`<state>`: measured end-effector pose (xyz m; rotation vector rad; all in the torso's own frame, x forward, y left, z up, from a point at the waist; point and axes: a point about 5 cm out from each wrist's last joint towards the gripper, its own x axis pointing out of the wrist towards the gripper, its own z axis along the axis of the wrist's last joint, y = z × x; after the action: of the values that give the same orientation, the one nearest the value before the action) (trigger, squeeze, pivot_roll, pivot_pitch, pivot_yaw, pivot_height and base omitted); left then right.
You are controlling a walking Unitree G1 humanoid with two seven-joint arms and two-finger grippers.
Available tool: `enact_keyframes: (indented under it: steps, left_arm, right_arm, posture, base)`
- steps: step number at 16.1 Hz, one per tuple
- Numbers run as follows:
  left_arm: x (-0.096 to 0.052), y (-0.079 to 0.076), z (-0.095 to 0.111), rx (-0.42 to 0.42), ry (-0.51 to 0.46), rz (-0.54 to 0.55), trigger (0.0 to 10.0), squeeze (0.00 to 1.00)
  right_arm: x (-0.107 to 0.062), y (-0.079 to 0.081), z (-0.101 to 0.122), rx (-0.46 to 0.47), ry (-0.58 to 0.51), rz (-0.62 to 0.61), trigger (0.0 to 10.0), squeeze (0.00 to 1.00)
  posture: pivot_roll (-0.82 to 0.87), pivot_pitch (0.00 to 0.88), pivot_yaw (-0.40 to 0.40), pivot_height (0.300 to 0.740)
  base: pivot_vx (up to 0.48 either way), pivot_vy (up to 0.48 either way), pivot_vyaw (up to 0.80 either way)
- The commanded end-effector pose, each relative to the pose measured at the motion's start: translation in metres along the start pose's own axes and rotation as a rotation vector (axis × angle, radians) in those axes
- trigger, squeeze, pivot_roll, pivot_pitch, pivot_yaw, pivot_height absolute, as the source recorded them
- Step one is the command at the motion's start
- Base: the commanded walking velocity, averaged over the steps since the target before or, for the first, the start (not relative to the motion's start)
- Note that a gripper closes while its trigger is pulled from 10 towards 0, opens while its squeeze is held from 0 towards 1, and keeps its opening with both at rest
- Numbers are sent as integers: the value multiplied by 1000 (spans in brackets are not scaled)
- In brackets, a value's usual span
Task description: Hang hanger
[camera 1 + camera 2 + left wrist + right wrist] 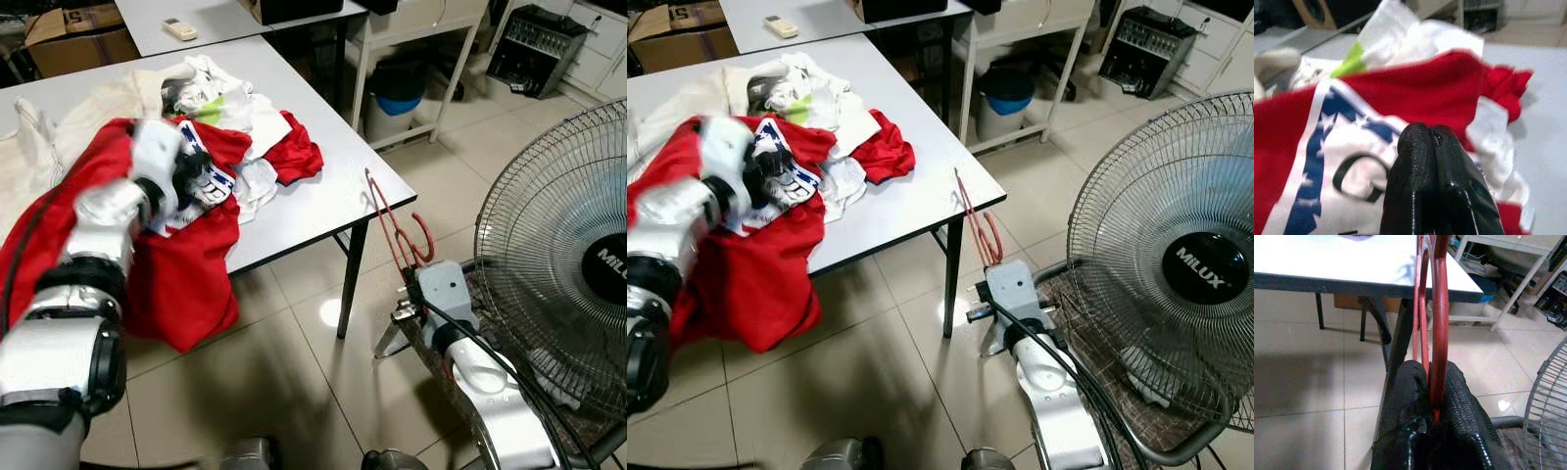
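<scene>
A red plastic hanger (392, 230) stands upright beside the table's near right corner, and my right gripper (406, 286) is shut on its lower part. The right wrist view shows the black fingers (1459, 396) clamped around the hanger (1440, 308), with the table edge behind. My left gripper (199, 178) is over the heap of clothes on the white table (323, 201). There its fingers (1415, 147) are pressed together, nothing seen between them, just above a red garment with a white and blue starred print (1327, 147). Part of the red garment (181, 279) hangs over the table's front edge.
A large standing fan (568, 264) is close on the right, next to my right arm. White clothes (225, 93) lie further back on the table. Behind are a second table with a remote (179, 28), a cardboard box (78, 34) and a blue bin (397, 93).
</scene>
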<state>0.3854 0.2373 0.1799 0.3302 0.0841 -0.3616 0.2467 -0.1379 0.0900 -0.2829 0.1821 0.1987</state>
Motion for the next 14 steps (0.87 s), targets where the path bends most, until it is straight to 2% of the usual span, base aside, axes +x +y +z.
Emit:
enact_keyframes:
  steps: [1, 3, 4, 5, 7, 8, 9, 10, 12, 13, 14]
  left_arm:
    - [2, 6, 5, 72, 44, 69, 10000, 1000]
    - [4, 5, -1, 144, 112, 120, 10000, 1000]
    - [4, 2, -5, 199, 144, 107, 10000, 1000]
    - [5, -15, -22, 223, 233, -46, 10000, 1000]
    - [3, -30, -35, 239, 292, -196, 10000, 1000]
    - [-1, -39, -45, 252, 327, -311, 10000, 1000]
    - [-4, -44, -49, 228, 334, -388, 10000, 1000]
    - [-9, -48, -49, 224, 322, -495, 10000, 1000]
    - [-13, -50, -49, 215, 317, -564, 10000, 1000]
    - [-18, -47, -44, 152, 285, -632, 10000, 1000]
    - [-19, -46, -41, 120, 267, -654, 10000, 1000]
  right_arm:
    - [3, -1, 1, 0, -6, -8, 10000, 0]
    - [4, -2, 2, 2, -10, -15, 10000, 0]
    - [4, -2, 2, 2, -11, -16, 10000, 0]
    - [3, -3, 1, 3, -13, -24, 10000, 0]
    - [1, -4, 0, 7, -10, -35, 10000, 0]
    - [1, -4, -2, 8, -8, -40, 10000, 0]
    - [0, -3, -2, 9, -7, -41, 10000, 0]
    - [1, -3, -2, 11, -7, -43, 10000, 0]
    - [2, -2, -2, 13, -8, -44, 10000, 0]
    - [4, -1, -2, 17, -11, -45, 10000, 0]
    - [4, -1, -1, 18, -13, -45, 10000, 0]
  posture:
    - [15, 46, 60, 740]
    - [13, 44, 62, 740]
    - [10, 44, 68, 740]
    - [1, 42, 81, 740]
    - [1, 41, 87, 740]
    - [2, 40, 92, 740]
    - [6, 37, 93, 740]
    - [11, 35, 95, 740]
    - [16, 33, 96, 740]
    - [24, 30, 96, 740]
    - [29, 31, 96, 740]
  base:
    - [0, 0, 0]
    - [0, 0, 0]
    - [0, 0, 0]
    - [0, 0, 0]
    - [0, 0, 0]
    - [0, 0, 0]
    - [0, 0, 0]
    - [0, 0, 0]
    - [0, 0, 0]
    - [0, 0, 0]
    - [0, 0, 0]
